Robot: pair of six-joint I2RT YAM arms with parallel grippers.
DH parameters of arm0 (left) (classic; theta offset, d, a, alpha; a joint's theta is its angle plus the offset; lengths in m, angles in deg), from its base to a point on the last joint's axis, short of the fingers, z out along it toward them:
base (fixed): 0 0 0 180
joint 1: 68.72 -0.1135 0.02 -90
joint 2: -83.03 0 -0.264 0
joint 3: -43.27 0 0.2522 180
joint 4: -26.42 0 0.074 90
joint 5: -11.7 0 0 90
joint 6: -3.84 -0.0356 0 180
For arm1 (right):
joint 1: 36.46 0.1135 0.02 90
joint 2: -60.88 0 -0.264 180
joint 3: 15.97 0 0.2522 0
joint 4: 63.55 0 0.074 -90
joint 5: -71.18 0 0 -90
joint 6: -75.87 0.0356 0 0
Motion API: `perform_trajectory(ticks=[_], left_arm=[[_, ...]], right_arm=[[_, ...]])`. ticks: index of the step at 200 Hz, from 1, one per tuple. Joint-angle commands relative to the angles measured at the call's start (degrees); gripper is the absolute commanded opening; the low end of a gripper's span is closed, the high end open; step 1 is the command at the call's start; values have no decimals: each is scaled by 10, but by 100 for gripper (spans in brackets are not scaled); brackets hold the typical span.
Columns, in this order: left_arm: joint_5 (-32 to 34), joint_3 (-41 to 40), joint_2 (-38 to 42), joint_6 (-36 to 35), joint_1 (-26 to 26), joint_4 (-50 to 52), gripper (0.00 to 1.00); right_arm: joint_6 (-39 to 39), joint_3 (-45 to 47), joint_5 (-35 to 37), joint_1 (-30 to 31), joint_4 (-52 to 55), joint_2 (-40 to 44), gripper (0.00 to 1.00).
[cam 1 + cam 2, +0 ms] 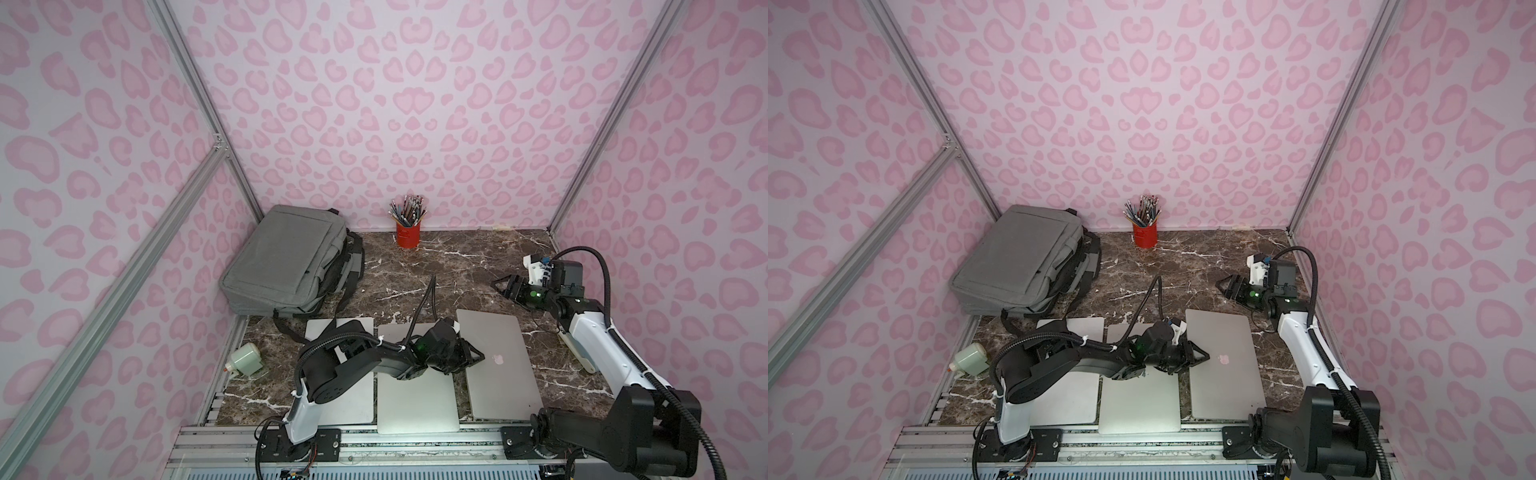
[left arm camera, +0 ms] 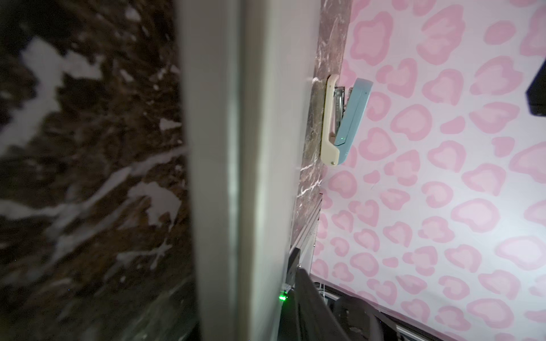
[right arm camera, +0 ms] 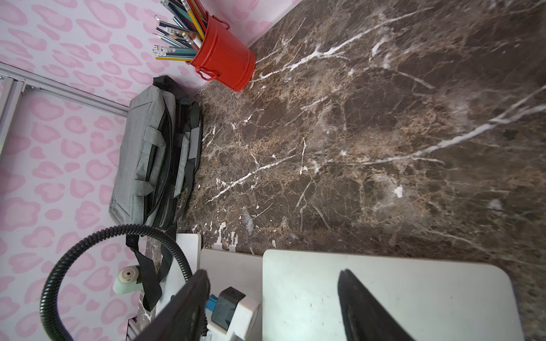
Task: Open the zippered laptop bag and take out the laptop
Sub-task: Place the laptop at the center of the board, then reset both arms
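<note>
- In the left wrist view, a cream-and-blue stapler (image 2: 342, 121) is shown whole with its arm raised. In both top views it is largely hidden behind the right arm.
- In the right wrist view, the handle side of the grey fabric laptop bag (image 3: 153, 153) is shown, with two handles and dark zip lines. Whether the zip is open cannot be told. In both top views only its flat woven face is presented.
- The laptop bag is located at the far left against the left wall, and its black strap lies on the brown marble-patterned table (image 1: 457, 266).
- Three closed, matte silver, round-cornered laptops are laid flat side by side along the near edge: the logo laptop (image 1: 503, 374) on the right, the middle laptop (image 1: 415, 403) and the left laptop (image 1: 357, 395).
- The left gripper (image 1: 478, 356) is positioned over the left edge of the logo laptop. Its jaw spacing cannot be told.
- The right gripper (image 3: 271, 273) is held near the far edge of the logo laptop, with its jaws spread wide and nothing between them.
</note>
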Motion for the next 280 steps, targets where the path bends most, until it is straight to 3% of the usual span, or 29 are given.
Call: perform_trajectory(ticks=[1, 35, 113, 153, 179, 200, 225, 242, 280], left_arm=[[-14, 18, 20, -40, -3, 54, 44], [-16, 23, 40, -69, -11, 135, 50], [-18, 25, 52, -99, -18, 223, 50], [-2, 41, 92, -157, -29, 310, 53], [16, 69, 130, -245, -50, 407, 57], [58, 107, 165, -360, -71, 514, 67], [81, 143, 205, -488, -115, 605, 74], [104, 147, 241, -551, -156, 638, 81], [233, 142, 300, -653, -264, 696, 93]], right_arm=[[8, 9, -12, 0, -24, -2, 71], [9, 18, -11, 0, -29, 2, 71], [8, 24, -16, 0, -31, 5, 71], [1, 29, -12, -1, -30, 8, 71], [-4, 37, -27, 8, -35, 19, 71], [-12, 46, -61, 27, -37, 20, 71], [-35, 50, -51, 61, -23, 23, 71], [-47, 53, -24, 72, -25, 33, 72], [-60, 49, 108, 69, -41, 50, 78]])
